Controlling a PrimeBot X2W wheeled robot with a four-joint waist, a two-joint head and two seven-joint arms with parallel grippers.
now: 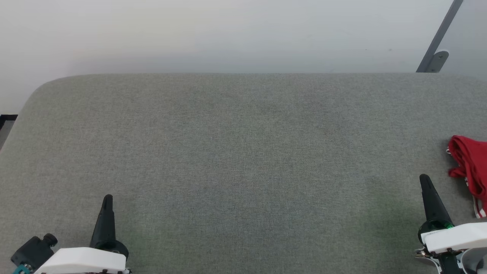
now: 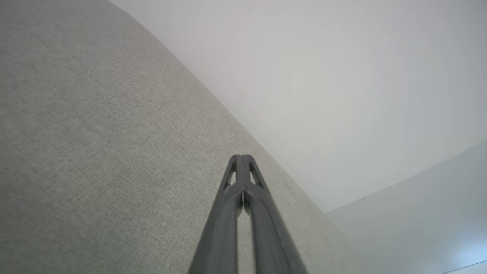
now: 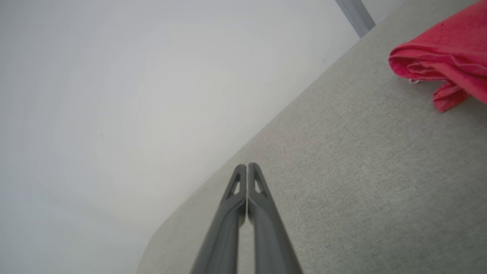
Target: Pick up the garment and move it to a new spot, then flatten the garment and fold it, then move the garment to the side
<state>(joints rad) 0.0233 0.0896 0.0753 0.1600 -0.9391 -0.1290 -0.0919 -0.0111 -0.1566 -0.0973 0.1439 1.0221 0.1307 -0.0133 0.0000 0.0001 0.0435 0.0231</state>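
Left claw point(image 1: 107, 198) and right claw point(image 1: 424, 178) sit closed, wide grey tabletop point(image 1: 243, 152) between them, garment point(image 1: 470, 163) bunched beside the right one.

The head camera looks forward and down from above and behind both claws, taking in the desk point(image 1: 243, 152) out to its far edge and the wall point(image 1: 228, 34) beyond. The left claw point(image 1: 107, 198) and right claw point(image 1: 424, 177) rise from its bottom edge. Each wrist camera sits low and close over the desk, rolled sideways, facing along its own claw toward that far edge and wall. The head and right wrist views share the shirt point(image 3: 445, 57), beyond and to the right of the right claw.
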